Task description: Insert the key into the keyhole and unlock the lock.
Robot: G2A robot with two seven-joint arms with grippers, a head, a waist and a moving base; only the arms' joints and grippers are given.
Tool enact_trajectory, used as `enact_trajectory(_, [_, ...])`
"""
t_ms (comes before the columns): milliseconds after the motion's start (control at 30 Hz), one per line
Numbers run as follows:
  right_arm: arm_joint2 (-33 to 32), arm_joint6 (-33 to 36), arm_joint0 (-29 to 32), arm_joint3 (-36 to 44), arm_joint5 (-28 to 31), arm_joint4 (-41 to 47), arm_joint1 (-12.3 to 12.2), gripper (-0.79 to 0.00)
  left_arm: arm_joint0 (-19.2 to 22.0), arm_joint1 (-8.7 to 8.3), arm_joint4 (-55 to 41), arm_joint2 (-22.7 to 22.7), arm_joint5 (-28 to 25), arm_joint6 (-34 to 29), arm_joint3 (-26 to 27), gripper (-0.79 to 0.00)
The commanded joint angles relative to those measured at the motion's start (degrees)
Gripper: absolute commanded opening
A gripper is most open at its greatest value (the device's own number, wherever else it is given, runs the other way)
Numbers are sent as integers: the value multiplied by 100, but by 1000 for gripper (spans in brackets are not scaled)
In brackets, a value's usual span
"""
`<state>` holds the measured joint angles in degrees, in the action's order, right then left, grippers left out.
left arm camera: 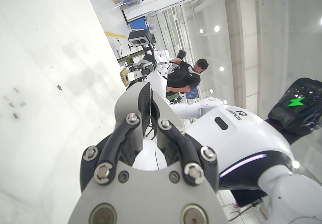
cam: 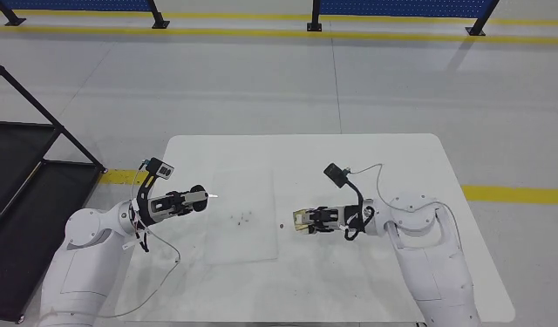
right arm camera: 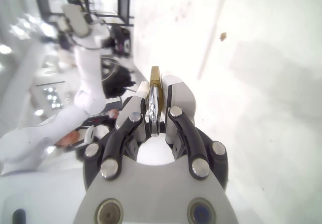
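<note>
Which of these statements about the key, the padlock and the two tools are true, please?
1. The right tool grips the brass padlock. True.
2. The padlock lies loose on the table. False: the right tool holds it.
3. The key is already in the keyhole. False: key and padlock are well apart.
4. The left tool is shut on the key. True.
</note>
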<state>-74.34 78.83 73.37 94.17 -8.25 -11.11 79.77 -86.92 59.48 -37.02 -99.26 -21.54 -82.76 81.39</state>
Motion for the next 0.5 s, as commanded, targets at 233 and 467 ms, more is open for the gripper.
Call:
enact_trajectory(233, [65,-14,-12,-95,66,278,3,-785,0,0,0,0,0,0,0,-785])
enact_trajectory(467, [66,-67,3,-95,70,300,4,-785,0,0,0,0,0,0,0,-785])
